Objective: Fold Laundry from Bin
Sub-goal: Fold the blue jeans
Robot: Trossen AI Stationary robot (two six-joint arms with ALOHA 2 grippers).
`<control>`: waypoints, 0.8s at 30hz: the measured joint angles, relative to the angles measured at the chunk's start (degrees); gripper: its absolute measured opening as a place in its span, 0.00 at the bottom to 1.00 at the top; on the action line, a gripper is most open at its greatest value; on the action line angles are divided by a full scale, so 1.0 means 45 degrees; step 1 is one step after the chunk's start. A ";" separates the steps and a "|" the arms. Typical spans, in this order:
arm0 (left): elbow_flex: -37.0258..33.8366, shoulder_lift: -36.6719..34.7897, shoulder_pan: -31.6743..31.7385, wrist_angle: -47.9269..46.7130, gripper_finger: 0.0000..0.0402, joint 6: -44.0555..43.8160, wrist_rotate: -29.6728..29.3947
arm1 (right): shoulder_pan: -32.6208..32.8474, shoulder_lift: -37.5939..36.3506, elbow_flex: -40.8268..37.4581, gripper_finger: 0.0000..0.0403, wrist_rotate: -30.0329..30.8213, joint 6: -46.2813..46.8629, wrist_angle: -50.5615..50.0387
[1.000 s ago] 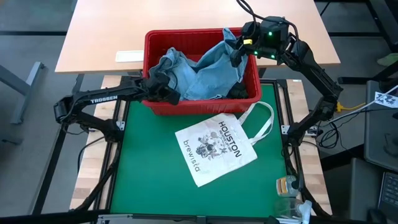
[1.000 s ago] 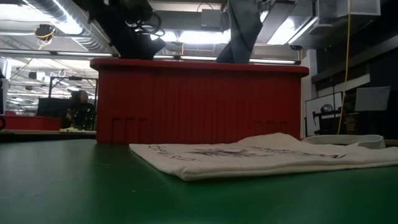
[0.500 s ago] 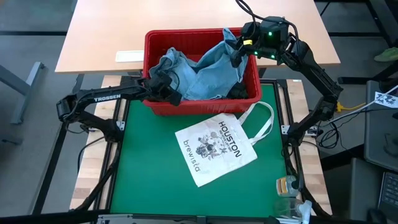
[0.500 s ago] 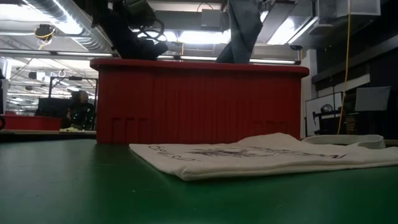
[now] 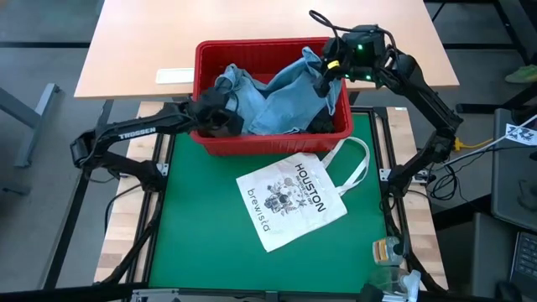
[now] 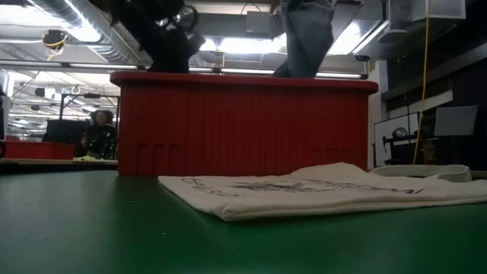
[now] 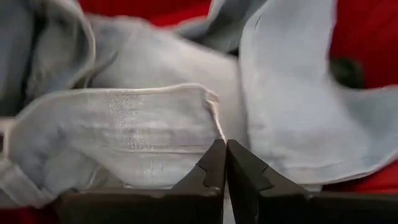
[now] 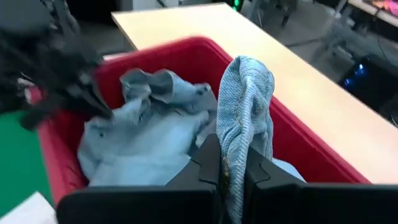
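Note:
The red bin (image 5: 252,44) stands at the far edge of the green mat and shows as a red wall (image 6: 243,122) in the low view. A light blue denim garment (image 5: 268,96) fills most of it, and a dark garment (image 5: 323,124) lies in its near right corner. My left gripper (image 5: 220,117) is down in the bin's left part, shut at the denim (image 7: 155,124). My right gripper (image 5: 323,71) is over the bin's far right corner, shut on a raised part of the same denim (image 8: 245,93). My left gripper has closed its fingertips (image 7: 217,155) at the edge of a stitched hem (image 7: 208,109) of the denim, slanting down from the table's left. How much cloth is caught is hidden by the fingers; the garment lies slack in the bin. My right gripper pinches a bunched fold of the denim (image 8: 239,146) between its two fingers, several layers thick. The fold stands up past the fingertips. The cloth below is lifted above the bin's rim (image 6: 304,46), and the rest trails slack into the bin.
A white tote bag printed HOUSTON (image 5: 294,201) lies flat on the green mat just near of the bin, its handles toward the right. A wooden table (image 5: 151,42) stands beyond the bin. Small items (image 5: 386,250) sit at the mat's near right corner. A person (image 6: 99,133) is far behind.
My left gripper has shut at the denim in the bin's left part and drawn slightly up and toward the far edge. My right gripper has kept its hold; the hanging cloth has shifted a little toward the right in the low view.

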 joint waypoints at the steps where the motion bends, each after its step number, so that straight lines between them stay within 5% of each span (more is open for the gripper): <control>1: 0.0204 -0.0180 0.0000 0.0020 0.01 -0.0004 0.0000 | -0.0165 0.0000 -0.0171 0.03 -0.0001 0.0000 -0.0014; 12: 0.2264 -0.1774 -0.0630 -0.0114 0.00 0.0632 0.0175 | -0.1487 0.0008 -0.2005 0.03 -0.0003 0.0003 0.0058; 24: 0.2980 -0.2874 -0.3097 -0.1564 0.00 0.0178 0.0162 | -0.1547 0.0005 -0.3284 0.03 0.0046 -0.0010 -0.0007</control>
